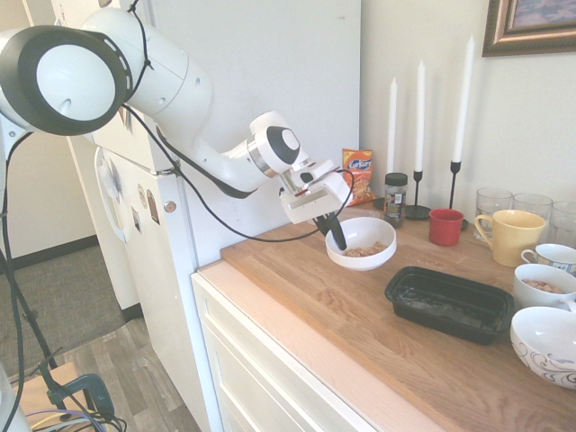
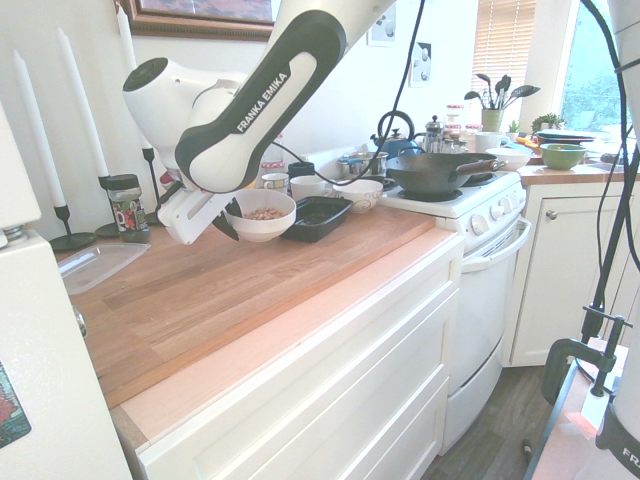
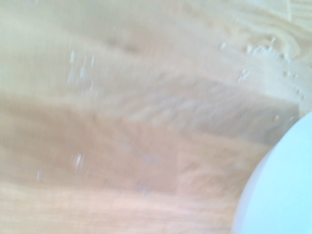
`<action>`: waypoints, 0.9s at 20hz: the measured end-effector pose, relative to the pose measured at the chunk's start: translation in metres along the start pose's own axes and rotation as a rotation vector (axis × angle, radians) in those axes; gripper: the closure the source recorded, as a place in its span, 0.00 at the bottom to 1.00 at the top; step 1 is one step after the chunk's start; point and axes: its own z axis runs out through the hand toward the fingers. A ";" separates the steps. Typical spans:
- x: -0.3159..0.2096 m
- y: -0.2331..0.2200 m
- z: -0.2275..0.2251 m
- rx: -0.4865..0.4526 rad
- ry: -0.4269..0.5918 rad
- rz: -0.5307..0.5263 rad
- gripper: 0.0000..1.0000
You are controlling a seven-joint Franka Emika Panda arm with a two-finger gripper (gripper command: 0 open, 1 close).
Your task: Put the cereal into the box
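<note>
Gripper (image 1: 335, 236) clamped on the near rim of the white bowl (image 1: 362, 243), dark fingers pinched tight over the edge, one inside and one outside. Arm comes in from the left in the first exterior view, elbow high, forearm sloping down toward the counter (image 1: 360, 333), wrist angled steeply downward and a bit forward. Second exterior view shows the same from the other side: big black-and-white link crossing overhead, white hand low at the left of the bowl (image 2: 262, 214), fingertips at its rim.

Bowl looks lifted a little, tilted slightly; its shadow sits on the wood below. Hard to say for sure that it's fully clear of the counter. Cereal (image 1: 364, 251) is inside the bowl, tan pieces heaped at the bottom, also visible from the second exterior view (image 2: 264, 213).

Black box (image 1: 450, 303) sits on the counter just beside the bowl, apart from it, toward the mugs. In the second exterior view the box (image 2: 318, 217) is right behind the bowl, nearly touching in the picture.

Wrist view is blurred: wood grain with small pale specks, and a curved white edge of the bowl (image 3: 282, 190) at the lower corner.

Clear plastic lid (image 2: 95, 266) lies flat near the candlesticks (image 2: 70, 240), well apart from the bowl.
</note>
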 end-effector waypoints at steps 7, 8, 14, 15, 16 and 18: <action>0.077 0.030 -0.029 0.104 -0.085 0.129 1.00; 0.084 0.034 -0.028 0.116 -0.101 0.143 1.00; 0.115 0.061 -0.016 0.213 -0.204 0.201 1.00; 0.119 0.065 -0.014 0.226 -0.218 0.205 1.00; 0.123 0.070 -0.012 0.238 -0.230 0.211 1.00; 0.132 0.081 -0.008 0.269 -0.258 0.223 1.00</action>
